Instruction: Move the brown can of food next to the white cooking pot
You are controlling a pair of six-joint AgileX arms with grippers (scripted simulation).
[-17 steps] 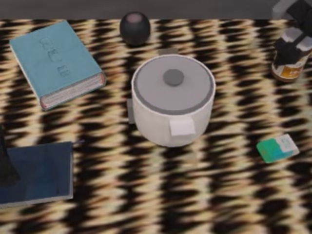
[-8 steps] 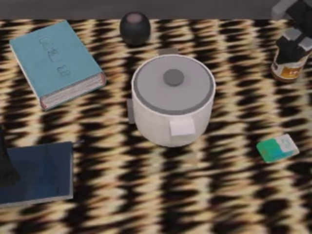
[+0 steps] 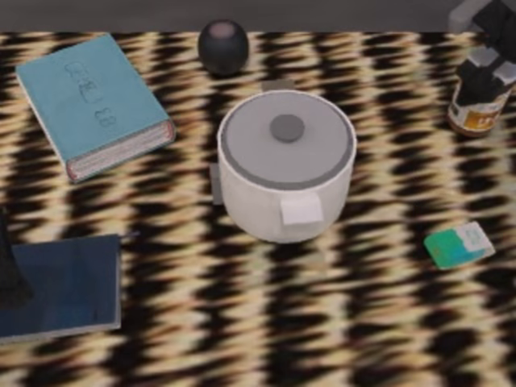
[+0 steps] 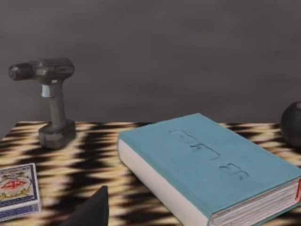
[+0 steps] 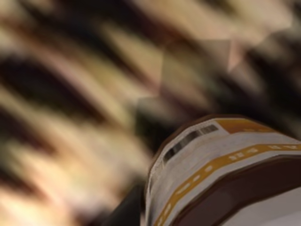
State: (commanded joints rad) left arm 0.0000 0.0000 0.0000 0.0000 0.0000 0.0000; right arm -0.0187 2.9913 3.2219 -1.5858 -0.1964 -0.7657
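Right gripper (image 3: 486,68) sits over the brown can of food (image 3: 477,111) at the far right edge of the table, near the back; can upright, top hidden under the gripper; right wrist view has the can (image 5: 221,174) filling the near field, so the fingers look clamped on the can, though contact itself isn't visible. White cooking pot (image 3: 286,165) is mid-table, lid on; can well apart from it, with bare patterned cloth between. Judgement: grasp about done, transfer not started; left to do is lift, carry leftward, set down just beside the pot's right wall. Small teal box (image 3: 459,245) lies nearer the front, off that line. Left gripper (image 4: 91,212) parked at the left edge by the dark blue book (image 3: 64,286); can't tell its finger state.
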